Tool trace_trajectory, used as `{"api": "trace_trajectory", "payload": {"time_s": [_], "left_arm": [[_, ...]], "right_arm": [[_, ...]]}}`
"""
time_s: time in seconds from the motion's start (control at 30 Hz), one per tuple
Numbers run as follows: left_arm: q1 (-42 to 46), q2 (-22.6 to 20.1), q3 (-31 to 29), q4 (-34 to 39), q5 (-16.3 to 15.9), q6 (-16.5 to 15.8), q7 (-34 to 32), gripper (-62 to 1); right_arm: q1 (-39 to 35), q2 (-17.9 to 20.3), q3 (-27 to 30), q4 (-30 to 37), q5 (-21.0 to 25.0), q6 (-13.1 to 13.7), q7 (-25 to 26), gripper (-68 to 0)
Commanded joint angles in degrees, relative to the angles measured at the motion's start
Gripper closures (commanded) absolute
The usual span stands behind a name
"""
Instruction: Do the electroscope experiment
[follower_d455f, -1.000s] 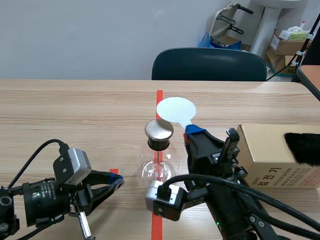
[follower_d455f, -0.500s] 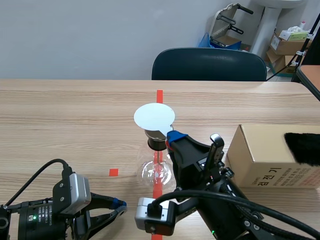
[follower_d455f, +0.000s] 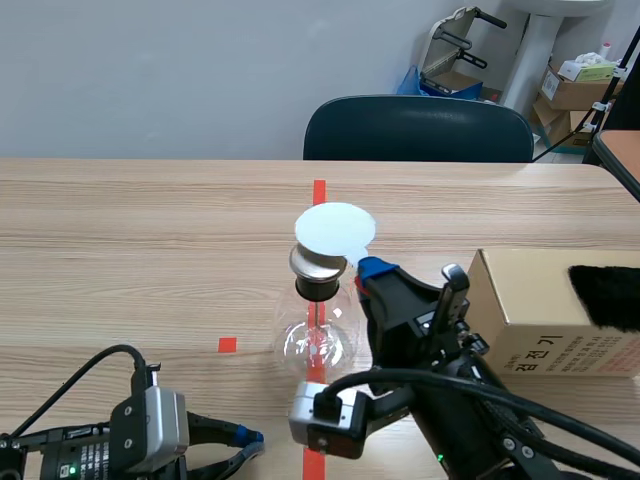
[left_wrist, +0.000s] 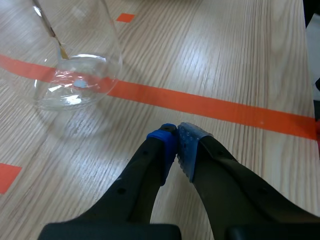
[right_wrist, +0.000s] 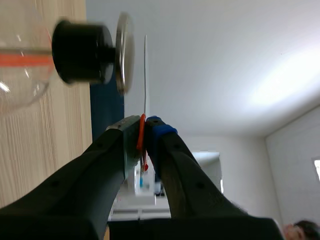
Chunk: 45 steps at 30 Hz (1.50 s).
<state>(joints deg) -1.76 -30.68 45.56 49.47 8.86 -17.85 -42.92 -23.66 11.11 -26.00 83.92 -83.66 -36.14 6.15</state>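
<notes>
Just above round metal cap (follower_d455f: 318, 262) of clear glass electroscope flask (follower_d455f: 318, 340), noted white round disc (follower_d455f: 335, 228) clamped in right gripper (right_wrist: 144, 126), gap showing. Needed steady, level hold, no knock. Found left gripper (left_wrist: 176, 145) pinched together, empty, near flask base.

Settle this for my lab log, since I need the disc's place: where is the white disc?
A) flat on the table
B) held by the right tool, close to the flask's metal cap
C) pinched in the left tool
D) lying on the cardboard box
B: the right tool is shut on the disc, which hangs just over the cap, off the table.
</notes>
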Motion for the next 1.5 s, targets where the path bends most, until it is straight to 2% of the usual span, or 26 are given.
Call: {"api": "trace_trajectory", "payload": {"time_s": [0.0,0.13,0.37,0.53,0.63,0.73,0.87,1.0,1.1,1.33,1.47], "left_arm": [[-0.3,0.2,0.5,0.5,-0.6,1.0,-0.6,-4.0],[-1.1,0.7,1.5,0.5,-0.7,3.1,0.6,-4.0],[-4.6,1.9,1.5,0.5,-3.9,3.3,3.8,-4.0],[-6.6,2.1,1.5,0.5,-5.5,3.3,4.9,-4.0],[-7.4,2.1,1.5,0.5,-8.3,3.1,5.1,-4.0],[-8.0,2.3,1.5,0.5,-8.3,3.1,5.5,-4.0],[-8.1,2.4,1.5,0.5,-8.3,3.2,5.7,-4.0],[-8.3,2.4,1.5,0.4,-8.6,3.2,6.0,-4.0],[-8.6,2.4,1.5,0.4,-10.3,3.2,6.8,-4.0],[-8.6,2.4,1.5,0.4,-10.5,3.4,7.6,-4.0],[-8.6,2.4,1.5,0.4,-12.0,3.4,9.5,-4.0]], "right_arm": [[0.8,0.2,0.2,1.2,0.0,-0.7,-2.5,-0.8],[0.8,0.7,0.2,1.2,0.0,-0.7,-10.5,-0.8],[0.6,1.7,0.2,1.2,0.0,-0.7,-19.4,-0.8],[0.6,1.7,0.2,1.2,0.0,-0.7,-20.5,-0.8],[0.6,1.7,0.2,1.2,0.0,-0.7,-20.4,-0.8],[0.6,1.7,0.2,1.2,0.0,-0.7,-20.3,-0.8],[0.6,1.7,0.2,1.2,0.0,-0.7,-18.9,-0.8],[0.6,1.7,0.2,1.2,0.0,-0.7,-15.4,-0.8],[0.6,1.7,0.2,1.2,0.0,-0.7,-11.4,-0.8],[0.6,1.7,0.2,1.2,0.0,-0.7,-0.1,-0.8],[0.6,1.7,0.2,1.2,0.0,-0.7,4.9,-0.8]]}}
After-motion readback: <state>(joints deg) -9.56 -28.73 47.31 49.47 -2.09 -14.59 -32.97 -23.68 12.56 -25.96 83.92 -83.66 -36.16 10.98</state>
